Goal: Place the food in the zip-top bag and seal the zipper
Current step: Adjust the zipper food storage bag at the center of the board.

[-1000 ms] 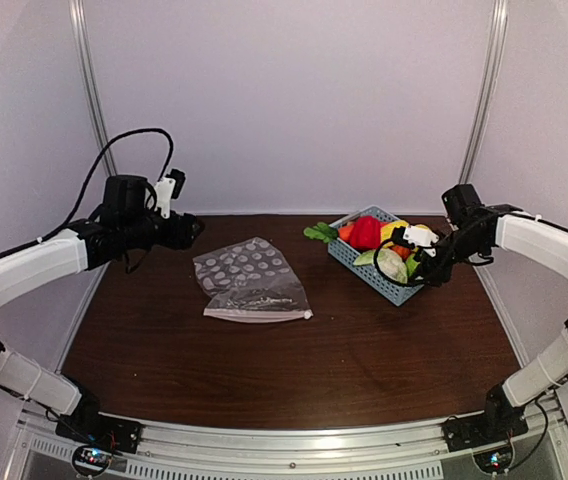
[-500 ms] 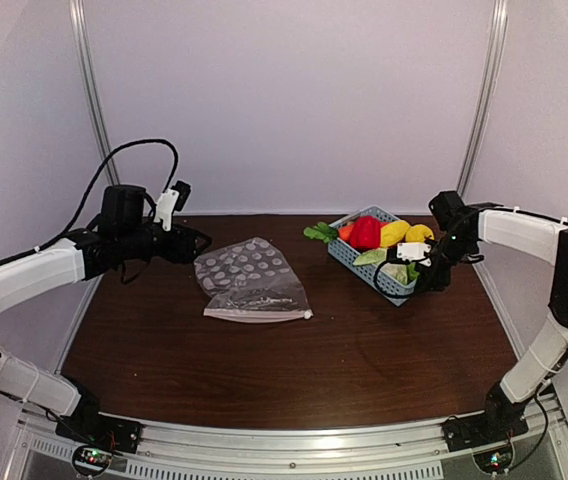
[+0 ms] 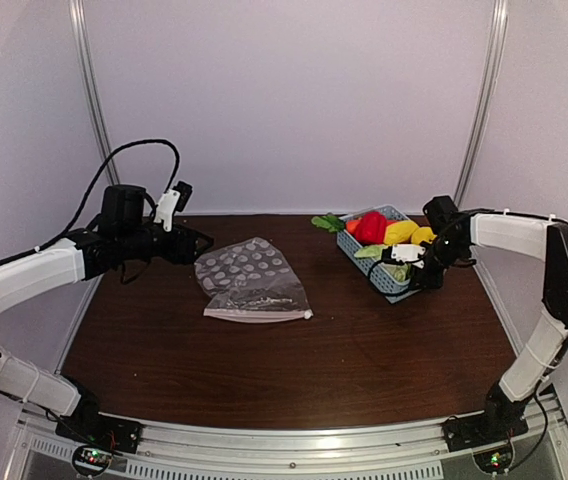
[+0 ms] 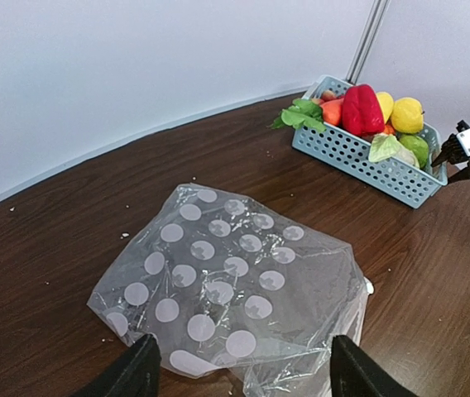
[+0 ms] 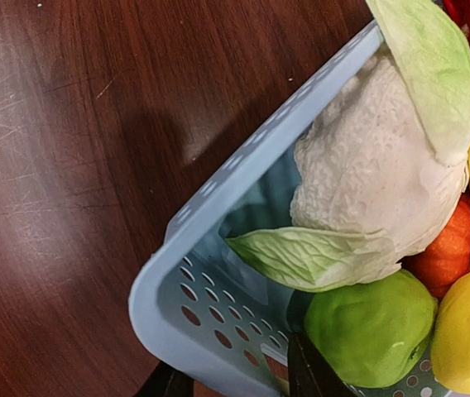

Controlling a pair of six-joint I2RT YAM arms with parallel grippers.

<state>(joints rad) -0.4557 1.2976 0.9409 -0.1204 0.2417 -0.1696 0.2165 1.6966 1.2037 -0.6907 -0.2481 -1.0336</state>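
Observation:
The clear zip-top bag (image 3: 249, 280) with white dots lies flat and crumpled left of the table's centre. Its pale zipper edge (image 3: 259, 316) faces the near side. My left gripper (image 3: 199, 240) hovers open and empty at the bag's far left; in its wrist view the gripper (image 4: 239, 364) frames the bag (image 4: 227, 281). The food sits in a light-blue basket (image 3: 362, 258): red pepper (image 4: 361, 109), yellow fruit (image 4: 406, 114), leafy greens (image 4: 301, 116), pale cabbage (image 5: 367, 174), green fruit (image 5: 367, 327), orange pumpkin (image 5: 448, 248). My right gripper (image 5: 235, 376) is shut on the basket's near corner wall (image 5: 243, 178).
The basket stands at the back right of the dark wooden table (image 3: 294, 370), near the right frame post (image 3: 484, 110). A black cable (image 3: 389, 285) loops from my right wrist beside the basket. White walls close in the back and sides.
My right gripper dropped to the basket's near corner and took hold; the basket swung and shifted slightly back and right. My left gripper moved right and lower, towards the bag.

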